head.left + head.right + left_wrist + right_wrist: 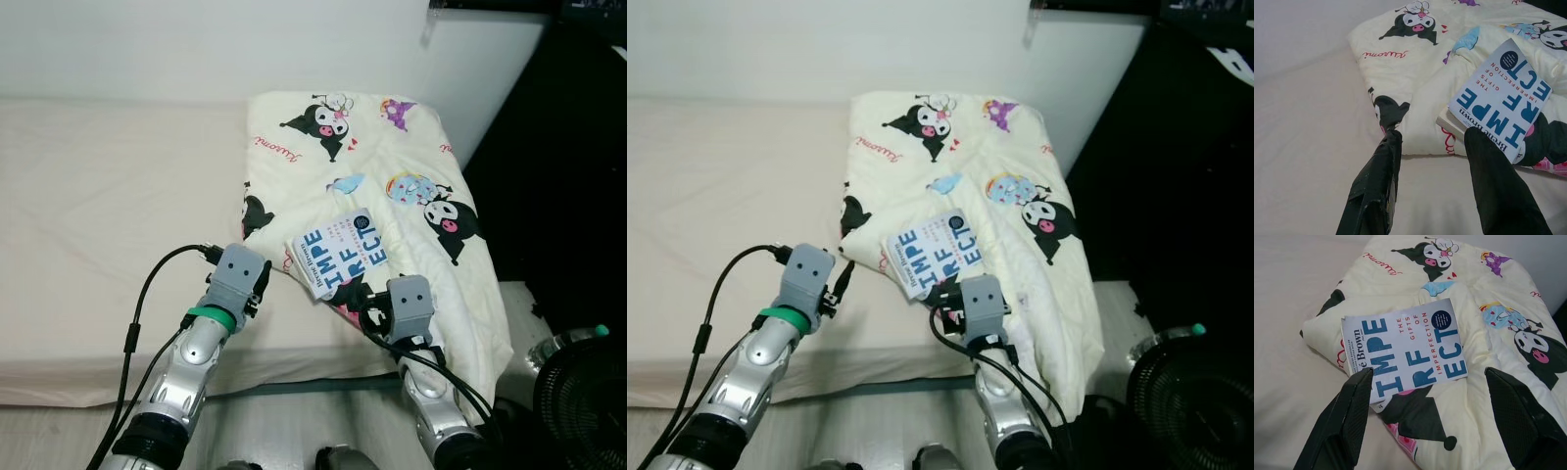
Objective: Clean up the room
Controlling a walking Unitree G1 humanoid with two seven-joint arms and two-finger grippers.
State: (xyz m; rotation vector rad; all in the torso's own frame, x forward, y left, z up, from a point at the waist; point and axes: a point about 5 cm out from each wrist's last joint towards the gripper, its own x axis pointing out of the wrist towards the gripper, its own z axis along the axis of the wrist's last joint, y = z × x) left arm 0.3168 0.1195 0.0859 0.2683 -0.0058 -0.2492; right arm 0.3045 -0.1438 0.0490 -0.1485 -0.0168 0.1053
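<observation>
Here, book (336,254) lies face up on the folded quilt (392,176) at the near edge of the bed (108,206), a little right of centre in the head views. Right gripper (1435,396) hangs just short of it, fingers spread wide and holding nothing; in the right wrist view the book sits at 12 o'clock from the gap between the fingers, one finger already at the book's near corner. Left gripper (1435,171) is also open and unloaded, well above the bare mattress, with the book at about 2 o'clock from it in its own wrist view.

Step in hand, by my reading: picking the book up. To do it well, the right gripper should go forward so the fingers straddle the near edge by the spine, one finger under the cover. The quilt is soft and will sink, so press down slightly to get beneath, then close firmly before lifting. The book is thin and may slide on the fabric; the left gripper could steady the far side.

Book: paperback, white cover, large blue block letters, small red lettering, a dark round badge near one corner. It is turned at an angle to the bed edge and looks flat and closed. Quilt is cream with black cartoon figures.
</observation>
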